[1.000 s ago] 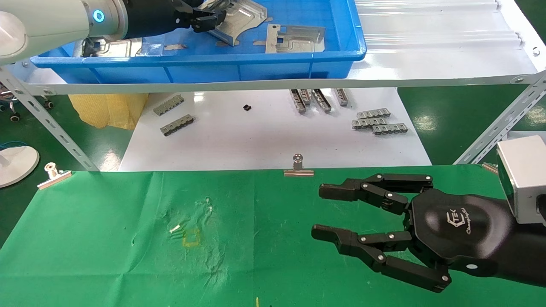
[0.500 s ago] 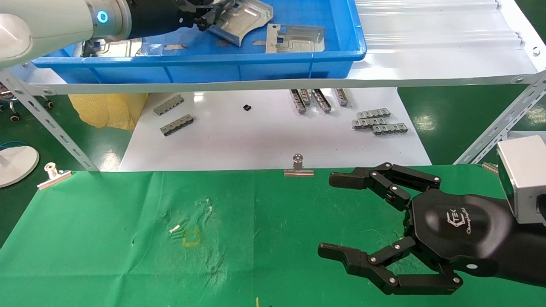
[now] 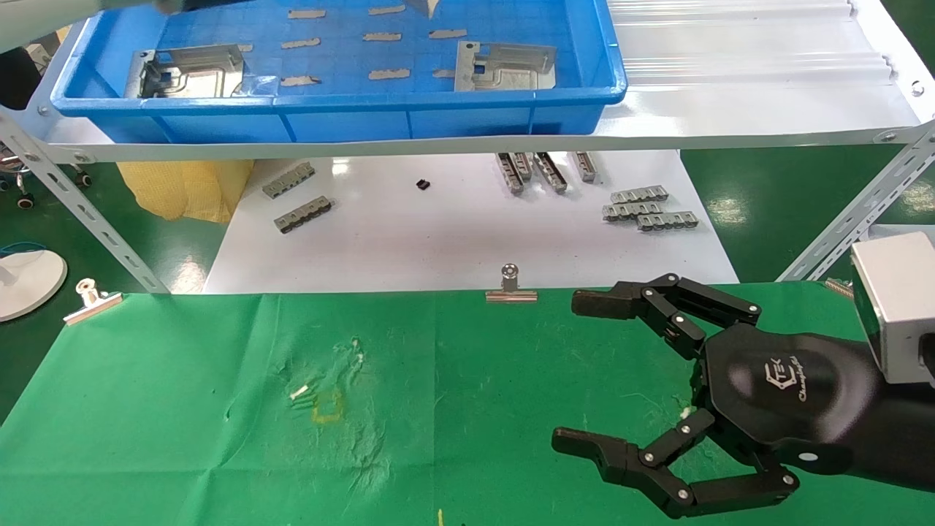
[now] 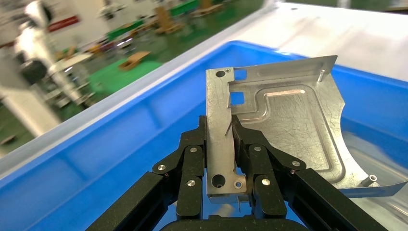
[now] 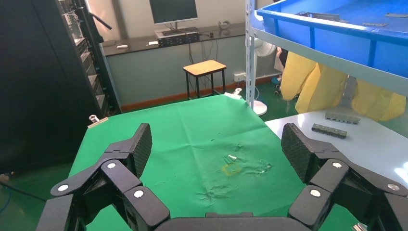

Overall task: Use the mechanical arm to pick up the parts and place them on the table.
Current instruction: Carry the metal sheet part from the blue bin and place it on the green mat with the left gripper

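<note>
None of the parts lies on the table (image 3: pixel 182 409) yet: its green cloth carries only wrinkles and a small yellow mark, so by my judgement the job is at an early stage, with the first transfer underway. Above and behind it, the blue tray (image 3: pixel 343 117) on the shelf holds two parts in the head view, one near the tray's left end (image 3: pixel 186 69) and one toward its right (image 3: pixel 504 66). A third part (image 4: pixel 279 130) is out of that view but fills the left wrist view, pinched on its bent flange between the fingers of the left gripper (image 4: pixel 222 159) and raised over the tray's blue floor. What remains, as I judge it, is to carry this plate down to the cloth, release it, and then fetch the two in the tray. The right gripper (image 3: pixel 584 369) hovers well above the table's right side, fingers spread wide and holding nothing. Small grey slotted bars (image 3: pixel 646 208) lie on the white board (image 3: pixel 453 241), apart from the work.
</note>
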Motion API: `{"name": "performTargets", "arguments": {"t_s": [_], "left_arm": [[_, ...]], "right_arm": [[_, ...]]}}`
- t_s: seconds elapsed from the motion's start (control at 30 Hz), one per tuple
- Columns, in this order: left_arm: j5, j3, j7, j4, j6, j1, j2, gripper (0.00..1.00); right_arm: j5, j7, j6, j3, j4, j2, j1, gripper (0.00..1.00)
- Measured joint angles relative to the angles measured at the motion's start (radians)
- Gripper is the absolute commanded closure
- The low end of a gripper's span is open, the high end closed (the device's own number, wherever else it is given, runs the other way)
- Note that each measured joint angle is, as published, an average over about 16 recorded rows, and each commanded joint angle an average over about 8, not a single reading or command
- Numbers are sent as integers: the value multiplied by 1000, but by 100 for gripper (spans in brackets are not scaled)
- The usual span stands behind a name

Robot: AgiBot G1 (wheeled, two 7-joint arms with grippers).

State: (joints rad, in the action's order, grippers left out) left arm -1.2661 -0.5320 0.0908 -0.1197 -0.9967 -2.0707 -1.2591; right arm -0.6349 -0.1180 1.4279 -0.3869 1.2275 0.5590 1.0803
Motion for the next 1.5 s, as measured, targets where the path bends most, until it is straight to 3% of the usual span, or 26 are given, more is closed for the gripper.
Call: {"name": "performTargets", "arguments": {"t_s": [0.37, 0.6, 0.9, 1.23, 1.27, 1.5], "left_arm": [[53, 23, 177, 4, -412, 16, 166, 100], [68, -12, 277, -70, -574, 91, 271, 100], [30, -146, 431, -187, -595, 245, 337, 100], [-57, -261, 616, -120, -534, 314, 296, 100], [-63, -266, 630, -105, -528, 315, 290, 91], [-75, -273, 691, -8, -491, 314, 253, 4]], "right_arm": [[0, 0, 0, 0, 0, 0, 0, 0], [0, 0, 0, 0, 0, 0, 0, 0], [0, 0, 0, 0, 0, 0, 0, 0], [0, 0, 0, 0, 0, 0, 0, 0], [0, 0, 0, 0, 0, 0, 0, 0], [0, 0, 0, 0, 0, 0, 0, 0]]}}
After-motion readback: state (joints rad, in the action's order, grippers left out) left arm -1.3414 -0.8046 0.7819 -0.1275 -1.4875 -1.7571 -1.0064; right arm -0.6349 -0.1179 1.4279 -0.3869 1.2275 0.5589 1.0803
